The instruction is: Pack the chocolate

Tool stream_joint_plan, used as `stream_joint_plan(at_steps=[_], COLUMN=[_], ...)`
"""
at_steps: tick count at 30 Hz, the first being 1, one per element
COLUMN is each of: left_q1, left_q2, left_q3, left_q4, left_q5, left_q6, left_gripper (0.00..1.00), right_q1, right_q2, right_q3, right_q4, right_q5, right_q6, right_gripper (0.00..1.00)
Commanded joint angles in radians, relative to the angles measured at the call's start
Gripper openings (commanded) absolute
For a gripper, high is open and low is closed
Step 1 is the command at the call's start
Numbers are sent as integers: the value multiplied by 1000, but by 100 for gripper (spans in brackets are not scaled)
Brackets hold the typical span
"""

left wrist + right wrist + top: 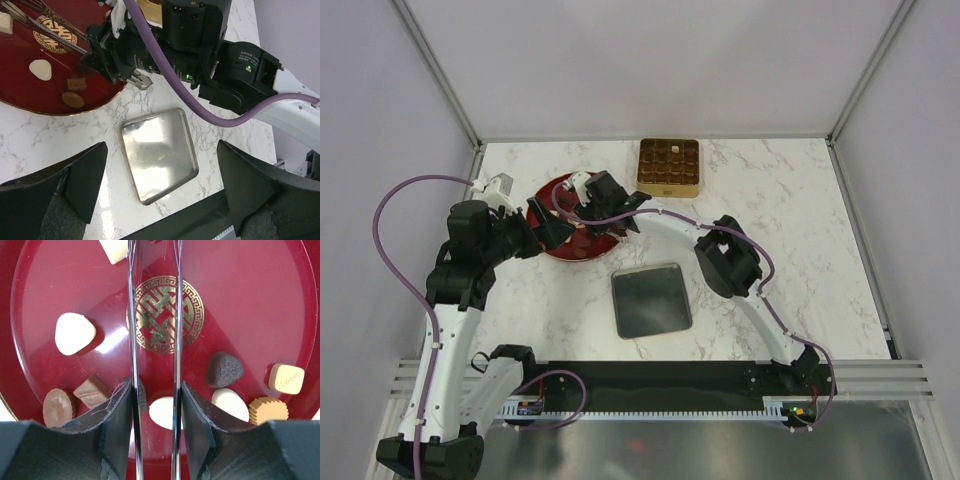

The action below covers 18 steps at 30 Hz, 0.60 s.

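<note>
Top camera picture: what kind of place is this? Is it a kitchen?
Probably a robot test booth, not a kitchen. Plain white walls on metal frame posts box in a marble-look table, and a left arm and a right arm are bolted at its near edge.

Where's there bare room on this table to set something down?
Bare marble lies right of the gold box, out to the right edge. Crowded: the red dish, where the left gripper and the right gripper with tweezers hover; the right arm crosses beside the silver tray.
</note>
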Motion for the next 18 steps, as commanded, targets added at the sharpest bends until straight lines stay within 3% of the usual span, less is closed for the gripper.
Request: stream_joint_plan(at_steps=[1,12,18], left_q1=[6,6,4], left_q2=[0,-3,-9], left_q3=[33,34,32], left_q4=[13,11,11], left_q5=[20,18,17], left_q6=[-19,-20,-22], left_gripper=[98,98,98], right_q1=[6,7,6], right_q2=[23,48,29], right_q3=[61,93,82], right_q4=[21,41,46], right_q5=[-5,5,14], right_q6=[2,13,22], right_gripper=[48,49,42])
